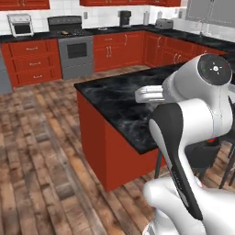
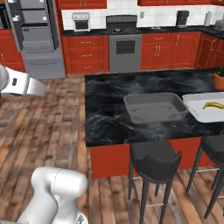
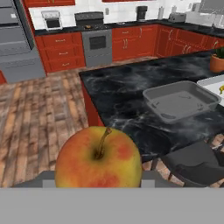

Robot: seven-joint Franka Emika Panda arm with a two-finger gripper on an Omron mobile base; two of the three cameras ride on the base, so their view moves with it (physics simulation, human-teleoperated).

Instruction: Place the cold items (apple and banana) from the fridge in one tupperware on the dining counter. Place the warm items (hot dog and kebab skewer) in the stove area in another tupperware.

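A red-yellow apple (image 3: 99, 157) with a brown stem sits right in front of the hand camera, and my gripper (image 1: 140, 95) is shut on it; the apple hides the fingertips. My hand hovers at the near left corner of the dining counter (image 2: 113, 109). On that counter an empty grey tupperware (image 2: 155, 107) stands to the right of my hand. Further right, a white tupperware (image 2: 202, 109) holds the banana (image 2: 214, 105). At the back wall, small items lie on the stove (image 2: 124, 30), too small to name.
The grey fridge (image 2: 37, 35) stands open at the back left. Two dark stools (image 2: 155, 162) (image 2: 214, 146) stand along the counter's near side. A potted plant (image 2: 218, 81) is at the counter's right end. Wooden floor spreads out to the left.
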